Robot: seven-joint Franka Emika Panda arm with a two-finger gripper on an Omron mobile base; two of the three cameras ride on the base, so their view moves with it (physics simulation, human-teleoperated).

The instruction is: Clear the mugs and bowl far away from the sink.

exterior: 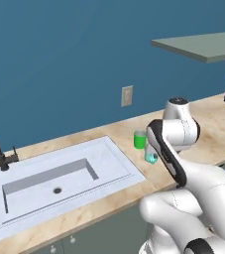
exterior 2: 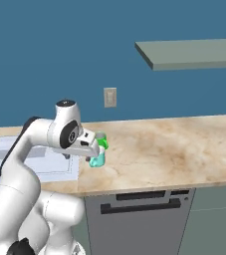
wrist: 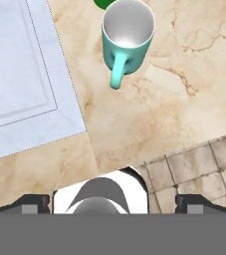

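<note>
Just ahead of the wide-spread fingertips [wrist: 35, 203], bare marble counter [wrist: 149, 119]; the sink [wrist: 20, 74] edge lies to one side. Beyond stands the teal mug [wrist: 127, 37], upright, handle pointing back toward the fingers, with the green mug [wrist: 103, 4] just behind it. The gripper [wrist: 112, 203] is fully open, holding and touching nothing.

Below my jaws, the counter [wrist: 149, 114] looks like polished beige marble; the teal mug [wrist: 127, 37] smooth, glazed.
</note>
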